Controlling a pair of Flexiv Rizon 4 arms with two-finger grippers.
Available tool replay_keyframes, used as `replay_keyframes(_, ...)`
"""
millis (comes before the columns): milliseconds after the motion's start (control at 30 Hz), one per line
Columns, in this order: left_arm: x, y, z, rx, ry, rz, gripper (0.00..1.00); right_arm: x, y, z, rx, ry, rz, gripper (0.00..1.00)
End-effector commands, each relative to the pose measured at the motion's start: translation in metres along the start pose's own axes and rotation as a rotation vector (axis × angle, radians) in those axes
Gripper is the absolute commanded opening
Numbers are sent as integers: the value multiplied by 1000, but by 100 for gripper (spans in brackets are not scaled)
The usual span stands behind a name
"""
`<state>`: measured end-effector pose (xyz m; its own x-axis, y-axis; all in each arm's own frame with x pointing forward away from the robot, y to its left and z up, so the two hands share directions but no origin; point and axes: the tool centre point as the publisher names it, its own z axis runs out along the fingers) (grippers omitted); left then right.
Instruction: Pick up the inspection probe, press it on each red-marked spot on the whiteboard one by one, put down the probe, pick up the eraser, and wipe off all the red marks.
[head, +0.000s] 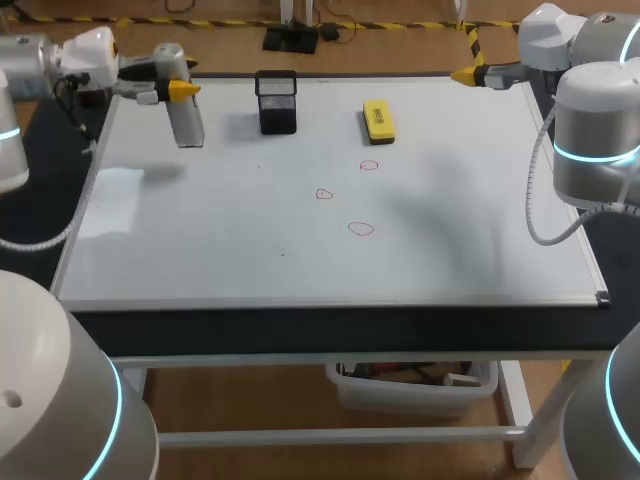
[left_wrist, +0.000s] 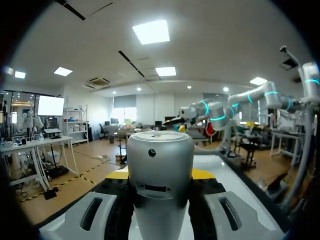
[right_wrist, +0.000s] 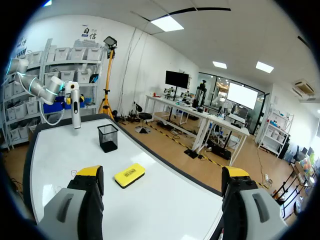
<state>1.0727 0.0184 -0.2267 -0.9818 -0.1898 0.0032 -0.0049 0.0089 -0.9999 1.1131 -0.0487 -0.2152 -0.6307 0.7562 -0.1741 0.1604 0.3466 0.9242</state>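
Grip secure: left gripper (head: 176, 89) clamped on the inspection probe (head: 186, 120), upright over the whiteboard's (head: 200, 240) far left corner.
Opposite, the right gripper (head: 465, 73) hangs spread and empty. The red marks (head: 324, 194) lie mid-board; best to carry the inspection probe across upright, centre it over the nearest mark, and press straight down gently.

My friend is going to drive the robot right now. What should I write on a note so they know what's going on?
Left gripper: shut on the probe, held upright above the whiteboard's far left corner.
Right gripper: open, empty, at the far right corner.
Eraser: lying on the board, beside the black mesh cup.
Three red marks: all there, mid-board.
Done: probe picked up. Which spots are pressed: cannot tell.
Left: press the marks, put the probe down, take the eraser, wipe.
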Motion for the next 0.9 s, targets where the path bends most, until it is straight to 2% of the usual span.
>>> replay_keyframes(33, 6, 1, -1, 7, -368, 6, 0, 0, -1, 0, -2, 1, 0, 100)
replay_keyframes(667, 6, 1, -1, 7, -368, 6, 0, 0, -1, 0, -2, 1, 0, 100)
replay_keyframes(900, 6, 1, -1, 7, -368, 6, 0, 17, 17, 40, 2, 127, -106, 100)
